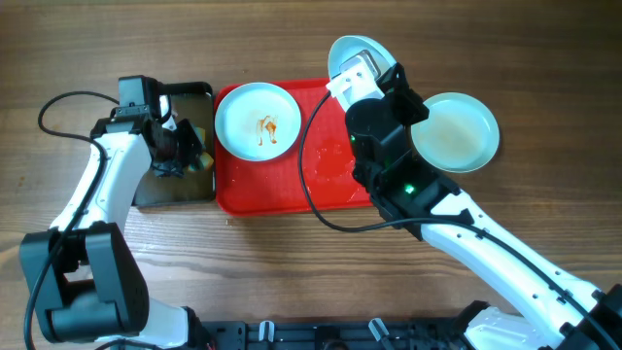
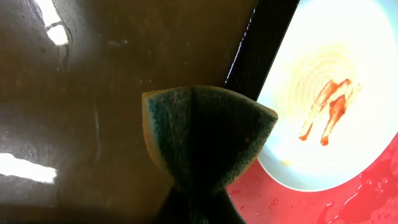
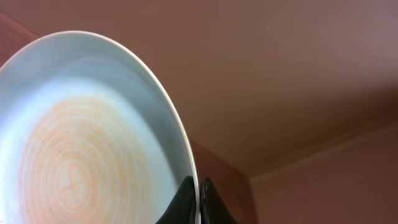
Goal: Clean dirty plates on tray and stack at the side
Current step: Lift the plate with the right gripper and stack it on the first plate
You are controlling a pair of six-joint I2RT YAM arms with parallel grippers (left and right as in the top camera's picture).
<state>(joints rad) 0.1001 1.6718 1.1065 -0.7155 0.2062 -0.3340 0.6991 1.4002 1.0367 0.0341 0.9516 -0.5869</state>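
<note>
One plate (image 1: 258,119) with an orange-brown smear lies at the left end of the red tray (image 1: 330,180); it also shows in the left wrist view (image 2: 336,93). My right gripper (image 3: 198,199) is shut on the rim of a second plate (image 3: 81,143) with a faint orange film, and holds it tilted up above the tray's far edge (image 1: 355,49). A third plate (image 1: 457,131) lies on the table to the right of the tray. My left gripper (image 1: 183,151) is shut on a blue-green sponge (image 2: 208,134) over the black pan, left of the smeared plate.
The black metal pan (image 1: 175,190) stands against the tray's left side; its dark wet floor fills the left part of the left wrist view (image 2: 93,93). Water drops lie on the red tray (image 2: 311,199). A black cable loops over the tray from the right arm.
</note>
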